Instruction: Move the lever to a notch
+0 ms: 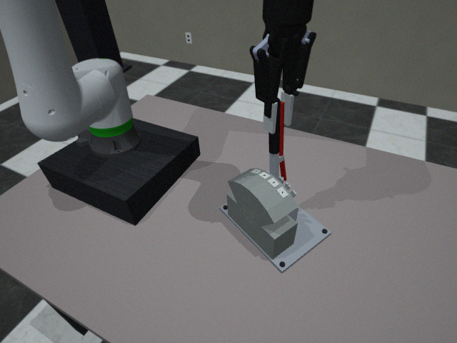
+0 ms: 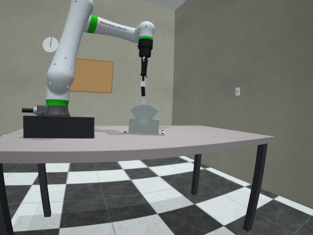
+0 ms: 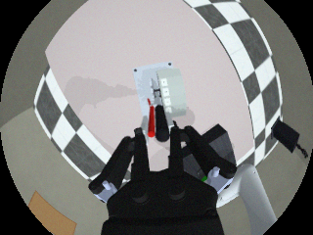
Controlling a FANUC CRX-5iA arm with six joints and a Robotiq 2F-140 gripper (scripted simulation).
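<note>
A grey notched quadrant (image 1: 263,210) stands on a bolted base plate on the table, with small white number plates (image 1: 269,179) along its top edge. The lever's black handle (image 1: 273,141) rises nearly upright from it, with the red bar (image 1: 281,136) pressed close along it. My gripper (image 1: 279,111) comes down from above and is shut on the handle and red bar together near the top. In the wrist view the red bar (image 3: 152,120) runs between my fingers toward the quadrant (image 3: 162,92). In the exterior view the lever (image 2: 143,89) stands about upright over the quadrant (image 2: 144,121). The plates' numbers are too small to read.
The robot's white base sits on a black block (image 1: 121,166) at the left of the table. The table edge (image 2: 151,149) runs along the front in the exterior view, over a checkered floor.
</note>
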